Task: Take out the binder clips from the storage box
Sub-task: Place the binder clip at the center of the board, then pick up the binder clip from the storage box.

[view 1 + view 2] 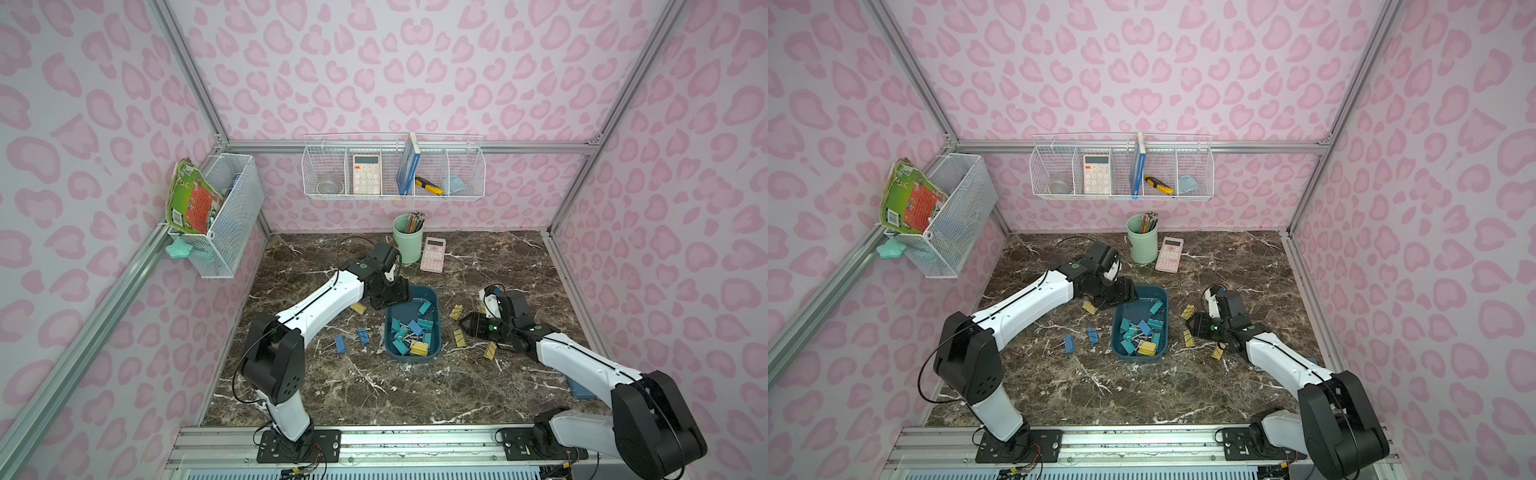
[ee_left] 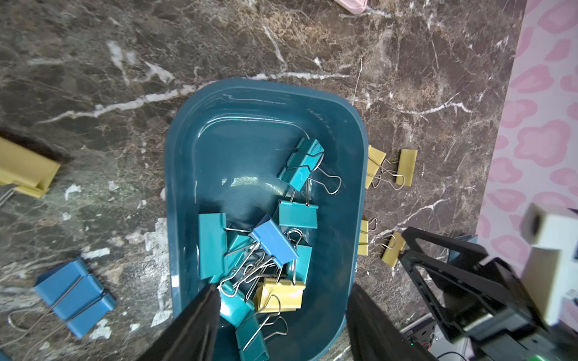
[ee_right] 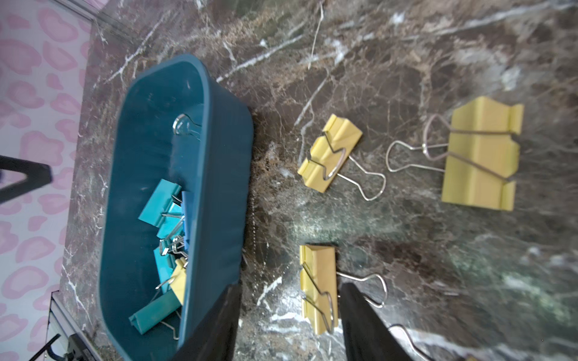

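The storage box is a dark teal tray in the middle of the marble table. Its near end holds a heap of teal, blue and yellow binder clips. My left gripper hangs open over the box with nothing held. My right gripper stands open just right of the box. A yellow clip lies on the table between its fingers, close to one of them.
Other yellow clips lie right of the box, and blue clips and a yellow one lie left of it. A mint pencil cup and a pink calculator stand behind. Wire baskets hang on the walls.
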